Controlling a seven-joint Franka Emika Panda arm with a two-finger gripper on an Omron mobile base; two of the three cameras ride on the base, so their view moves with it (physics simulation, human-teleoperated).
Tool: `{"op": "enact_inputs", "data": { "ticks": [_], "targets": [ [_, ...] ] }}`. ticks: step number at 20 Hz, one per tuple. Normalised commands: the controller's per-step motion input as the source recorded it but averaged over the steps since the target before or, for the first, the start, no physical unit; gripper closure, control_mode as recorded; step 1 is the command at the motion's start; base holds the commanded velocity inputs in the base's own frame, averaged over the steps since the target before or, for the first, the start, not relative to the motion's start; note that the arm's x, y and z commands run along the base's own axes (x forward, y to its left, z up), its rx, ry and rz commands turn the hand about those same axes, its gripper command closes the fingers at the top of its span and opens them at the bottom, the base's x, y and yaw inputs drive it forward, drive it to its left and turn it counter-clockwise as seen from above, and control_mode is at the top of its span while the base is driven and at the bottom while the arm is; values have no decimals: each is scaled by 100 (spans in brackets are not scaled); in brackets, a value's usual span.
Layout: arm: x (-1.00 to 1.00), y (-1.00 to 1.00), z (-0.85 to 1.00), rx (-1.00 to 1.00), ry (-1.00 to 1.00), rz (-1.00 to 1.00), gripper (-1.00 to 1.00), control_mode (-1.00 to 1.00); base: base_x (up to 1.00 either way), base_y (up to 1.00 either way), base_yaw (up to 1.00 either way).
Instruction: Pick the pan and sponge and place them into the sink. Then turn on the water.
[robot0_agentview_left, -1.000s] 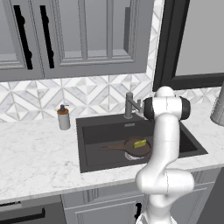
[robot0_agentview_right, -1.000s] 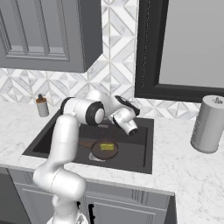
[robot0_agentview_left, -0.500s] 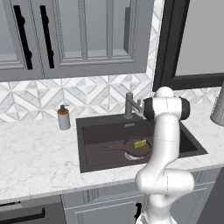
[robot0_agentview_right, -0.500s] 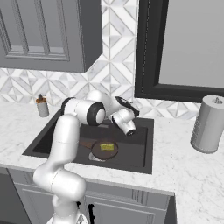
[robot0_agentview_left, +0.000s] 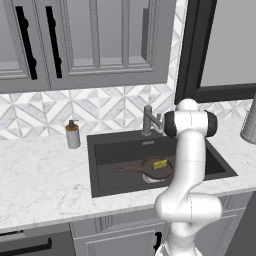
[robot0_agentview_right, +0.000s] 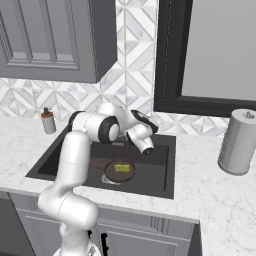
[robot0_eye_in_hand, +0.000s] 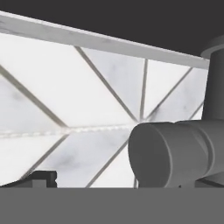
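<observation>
Sink scene, three views. My hand (robot0_agentview_right: 146, 146) is raised over the back part of the sink (robot0_agentview_left: 120, 145), close to the grey faucet (robot0_agentview_left: 148, 120); its fingers stand spread wide and hold nothing. In the hand view the faucet's cylindrical end (robot0_eye_in_hand: 170, 155) lies directly ahead and very near, with the faucet's upright post (robot0_eye_in_hand: 215, 83) at the right edge, both before the tiled wall; whether I touch the faucet cannot be told.

The pan (robot0_agentview_left: 156, 168) lies flat on the sink floor, its long handle (robot0_agentview_left: 128, 168) pointing toward the left side of the basin in the left base view. The sponge (robot0_agentview_left: 160, 163) rests inside the pan, yellow face up; it is seen again in the right base view (robot0_agentview_right: 121, 167). No stream of water can be made out at the spout.

Surroundings: a small soap dispenser (robot0_agentview_left: 73, 134) stands on the counter (robot0_agentview_left: 45, 175) left of the sink, well apart from me. A grey cylindrical canister (robot0_agentview_right: 239, 142) stands on the counter to the right of the sink. My own arm crosses the front right of the basin in the left base view and hides part of it.

Surface and room: white marbled counter, backsplash (robot0_agentview_right: 135, 65) of white diamond tiles with grey joints, grey panelled wall cabinets (robot0_agentview_left: 90, 40) with dark handles above, a dark-framed window (robot0_agentview_right: 210, 55) to the right
</observation>
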Motion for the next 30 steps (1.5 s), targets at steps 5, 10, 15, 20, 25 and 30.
{"op": "enact_inputs", "data": {
  "ticks": [5, 10, 15, 20, 25, 30],
  "targets": [
    [54, 0, 0, 1, 0, -7, 100, -100, 0, 0, 0],
    [58, -45, 2, 11, 0, -3, 100, -100, 0, 0, 0],
    [69, -86, 0, 22, 3, 0, 100, -100, 0, 0, 0],
    [84, -97, 0, 24, 15, -1, 100, -100, 0, 0, 0],
    [90, -96, -2, 21, 33, -3, 100, -100, 0, 0, 0],
    [51, -79, 18, 20, 27, -2, 100, -100, 0, 0, 0]
  ]
}}
